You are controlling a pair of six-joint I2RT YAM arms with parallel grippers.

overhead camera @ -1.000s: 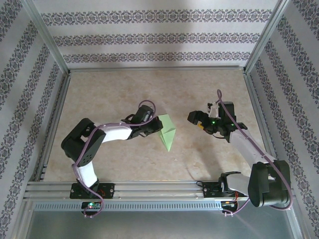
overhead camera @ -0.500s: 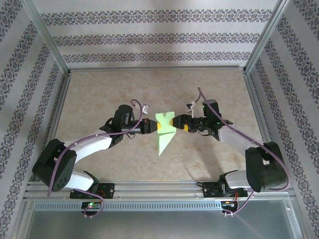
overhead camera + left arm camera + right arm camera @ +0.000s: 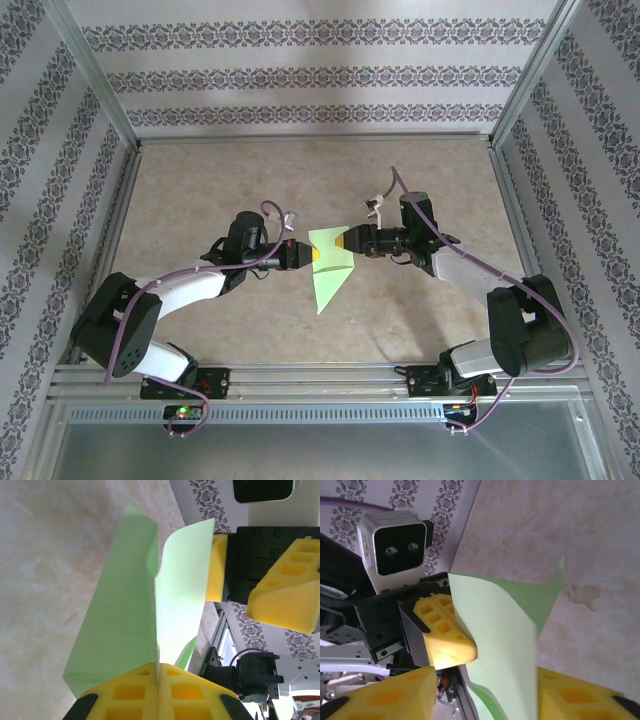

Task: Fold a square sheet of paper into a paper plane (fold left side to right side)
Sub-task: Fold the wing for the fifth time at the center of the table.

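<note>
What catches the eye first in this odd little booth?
The bright green paper, folded to a point, stands out at the middle of the pale marbled table. Two arms meet over it nose to nose. The left claw is pinched shut on one side of it, and the right claw has its yellow fingers apart around a raised flap.

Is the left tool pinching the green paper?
Yes, the left tool is clamped shut with the green paper caught by its edge in the seam.
</note>
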